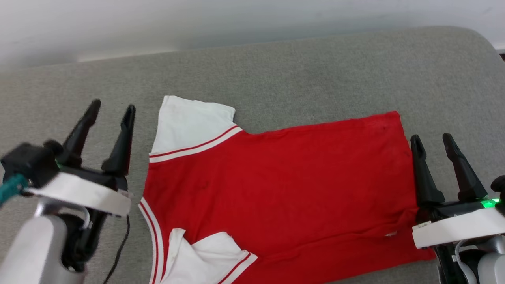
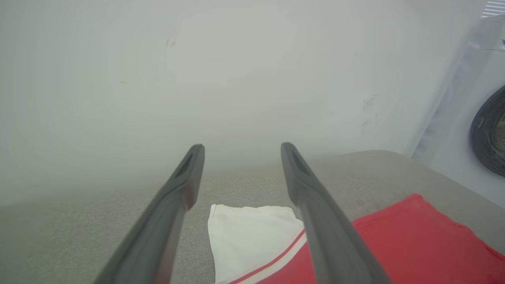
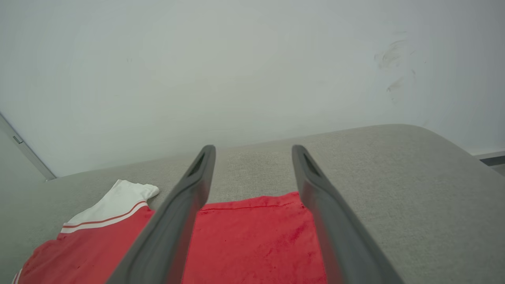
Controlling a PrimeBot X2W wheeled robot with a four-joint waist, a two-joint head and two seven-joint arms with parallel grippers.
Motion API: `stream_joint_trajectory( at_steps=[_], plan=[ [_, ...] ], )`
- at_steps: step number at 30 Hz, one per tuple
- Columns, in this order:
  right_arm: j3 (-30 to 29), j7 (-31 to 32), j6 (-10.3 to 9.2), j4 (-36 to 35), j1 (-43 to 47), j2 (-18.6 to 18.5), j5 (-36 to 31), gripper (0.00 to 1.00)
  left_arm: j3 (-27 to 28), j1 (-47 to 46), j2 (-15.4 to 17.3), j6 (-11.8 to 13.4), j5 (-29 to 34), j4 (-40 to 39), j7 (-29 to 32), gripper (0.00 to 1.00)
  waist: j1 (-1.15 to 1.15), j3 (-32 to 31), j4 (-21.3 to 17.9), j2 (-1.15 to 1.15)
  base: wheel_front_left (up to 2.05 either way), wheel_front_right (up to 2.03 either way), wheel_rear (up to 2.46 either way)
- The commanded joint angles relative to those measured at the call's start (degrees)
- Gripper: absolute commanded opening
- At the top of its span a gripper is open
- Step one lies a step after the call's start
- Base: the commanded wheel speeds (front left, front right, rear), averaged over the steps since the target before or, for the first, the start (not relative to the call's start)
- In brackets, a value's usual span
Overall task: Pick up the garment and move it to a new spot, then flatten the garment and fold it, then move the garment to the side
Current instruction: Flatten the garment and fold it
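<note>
**One red garment spread on the bench, two end effectors spread at its ends**

In the head view, the left arm came in from the lower left. Its pale forearm angled upward, and the left end effector [image 1: 113,105] pointed away from the robot, just beside the collar end of the garment [image 1: 276,177] and apart from the cloth. Its two dark fingers stood spread with nothing between them. In the left wrist view, the left end effector [image 2: 242,146] framed the far white sleeve [image 2: 252,232].

The right arm entered from the lower right. The right end effector [image 1: 431,137] sat at the hem end with its two fingers likewise spread and empty. Its inner finger overlapped the hem edge, but it was held above the fabric, not touching it. In the right wrist view, the right end effector [image 3: 253,148] straddled the hem corner of the garment [image 3: 252,236].

There was one garment, lying mostly flat across the grey fabric-covered bench [image 1: 276,71] with its plain red side up. It had two white sleeves. The far sleeve [image 1: 189,122] lay flat, and the near sleeve [image 1: 205,252] was rumpled over the red body.
</note>
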Motion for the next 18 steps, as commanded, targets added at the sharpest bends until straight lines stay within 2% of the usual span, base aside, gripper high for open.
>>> stream_joint_trajectory(
  at_steps=[1,4,11,18],
  plan=[
    [0.22,-0.55,-0.02,-0.03,-1.09,0.44,0.40,1.00,-0.25,-2.93,1.25,-0.36,-1.03,0.55,1.91,1.00,0.00,3.26,-2.66,0.00,0.00,0.00,0.00],
    [0.89,-1.46,-0.02,0.20,-2.08,0.81,0.49,1.00,-1.43,-10.28,5.67,-0.71,-3.36,2.76,8.57,1.00,0.00,6.24,-4.71,0.00,0.00,0.00,0.00],
    [3.44,-4.03,-0.02,2.49,-3.78,1.93,1.55,1.00,-9.67,-24.44,14.53,-0.82,-10.00,11.17,29.07,1.00,0.00,10.37,-9.16,0.00,0.00,0.00,0.00],
    [5.62,-6.55,-0.02,4.97,-5.56,2.41,2.26,1.00,-17.61,-35.03,20.87,-0.83,-13.62,18.76,46.39,1.00,0.00,14.37,-12.33,0.00,0.00,0.00,0.00]
  ],
)
